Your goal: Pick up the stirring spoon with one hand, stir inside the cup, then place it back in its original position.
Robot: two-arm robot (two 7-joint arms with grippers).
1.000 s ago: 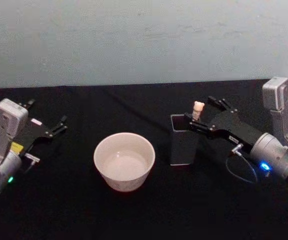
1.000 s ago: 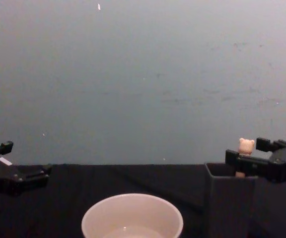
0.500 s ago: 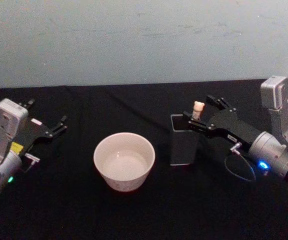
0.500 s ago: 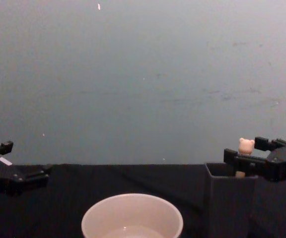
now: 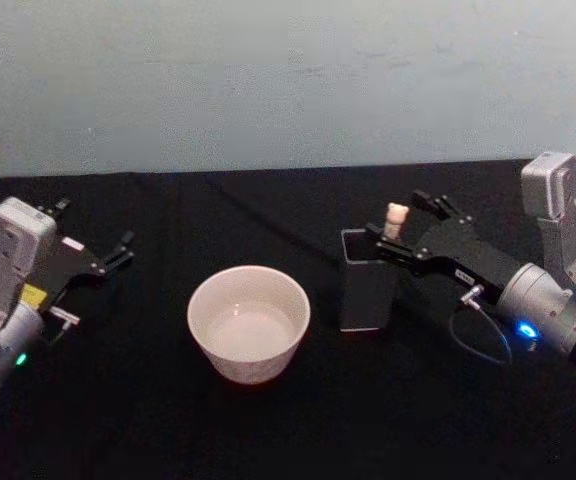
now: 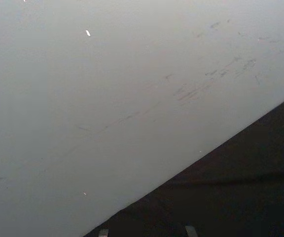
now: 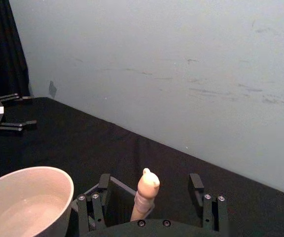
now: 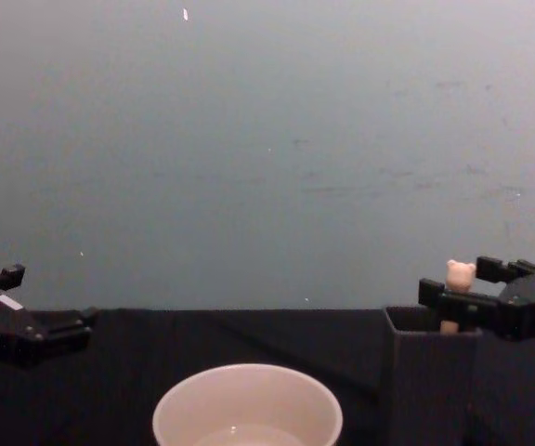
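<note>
The stirring spoon stands upright in a dark grey square holder, its cream bear-head handle sticking out above the rim; its bowl is hidden inside. My right gripper is open, one finger on each side of the handle without touching it. In the chest view the right gripper is level with the bear head. The cream-white cup sits left of the holder. My left gripper rests open at the far left, away from everything.
Black cloth covers the table, with a pale wall behind its far edge. The holder stands close to the cup, with a small gap between them. The left gripper shows far off in the right wrist view.
The right gripper remains around the spoon handle, jaws still apart. Spoon, cup and left arm have not moved.
</note>
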